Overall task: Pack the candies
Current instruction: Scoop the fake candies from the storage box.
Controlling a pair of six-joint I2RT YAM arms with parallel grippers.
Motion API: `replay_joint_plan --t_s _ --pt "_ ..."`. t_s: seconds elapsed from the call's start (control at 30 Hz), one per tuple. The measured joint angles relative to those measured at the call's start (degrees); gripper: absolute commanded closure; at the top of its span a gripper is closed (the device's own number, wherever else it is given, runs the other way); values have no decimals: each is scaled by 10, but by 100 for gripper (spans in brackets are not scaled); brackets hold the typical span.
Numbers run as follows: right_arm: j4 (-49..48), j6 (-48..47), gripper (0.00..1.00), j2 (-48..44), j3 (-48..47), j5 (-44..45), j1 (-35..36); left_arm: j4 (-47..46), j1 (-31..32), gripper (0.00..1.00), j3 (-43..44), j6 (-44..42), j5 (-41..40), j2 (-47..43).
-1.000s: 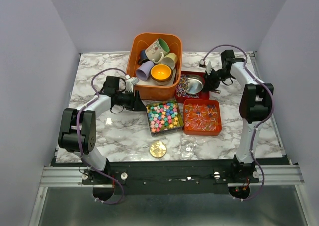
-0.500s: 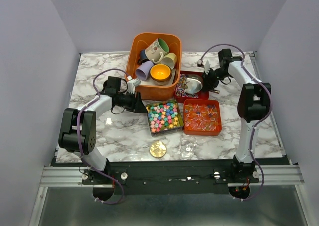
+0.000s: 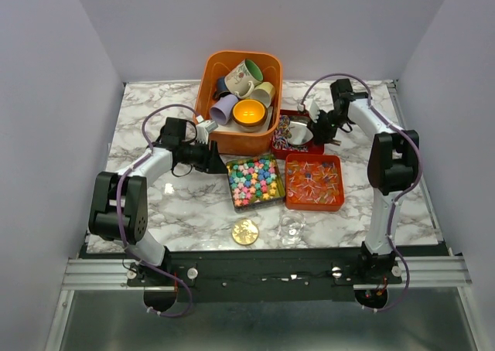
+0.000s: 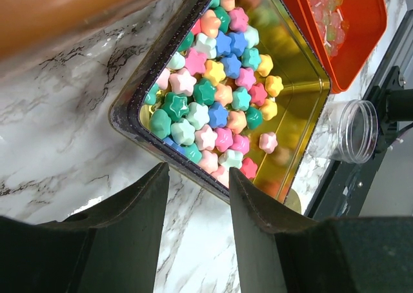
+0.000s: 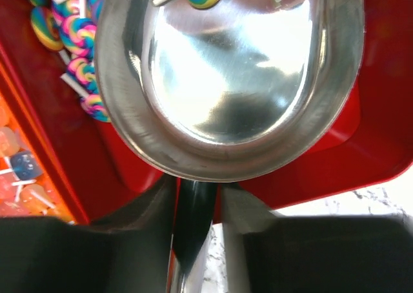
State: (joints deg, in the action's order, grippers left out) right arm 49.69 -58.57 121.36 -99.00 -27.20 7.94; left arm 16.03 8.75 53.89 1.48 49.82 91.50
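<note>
Multicolour star candies (image 4: 219, 99) fill the gold tin (image 4: 303, 112). Just right of the tin, an orange tray (image 3: 313, 201) holds the orange-red stick candies (image 3: 313, 181). Behind that sits the red tray (image 5: 310, 157) of swirl lollipops (image 5: 74, 35). Over it, the right gripper (image 5: 193, 196) pinches the steel scoop (image 5: 226, 80) by its handle. The left gripper (image 4: 198, 177) hovers at the tin's left corner, jaws spread.
</note>
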Motion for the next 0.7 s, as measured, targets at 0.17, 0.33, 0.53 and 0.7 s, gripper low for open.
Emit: replay_joint_plan --t_s 0.17,0.33,0.53,0.7 --pt "-18 11 99 0 -2 14 -3 0 0 48 0 0 -4 -1" --pt "-16 22 99 2 -9 13 -4 3 4 48 0 0 -9 -1" --pt "31 19 99 30 -65 -25 -19 4 12 48 0 0 -12 -1" --pt "114 18 99 93 -170 -98 -45 4 19 48 0 -4 -12 -1"
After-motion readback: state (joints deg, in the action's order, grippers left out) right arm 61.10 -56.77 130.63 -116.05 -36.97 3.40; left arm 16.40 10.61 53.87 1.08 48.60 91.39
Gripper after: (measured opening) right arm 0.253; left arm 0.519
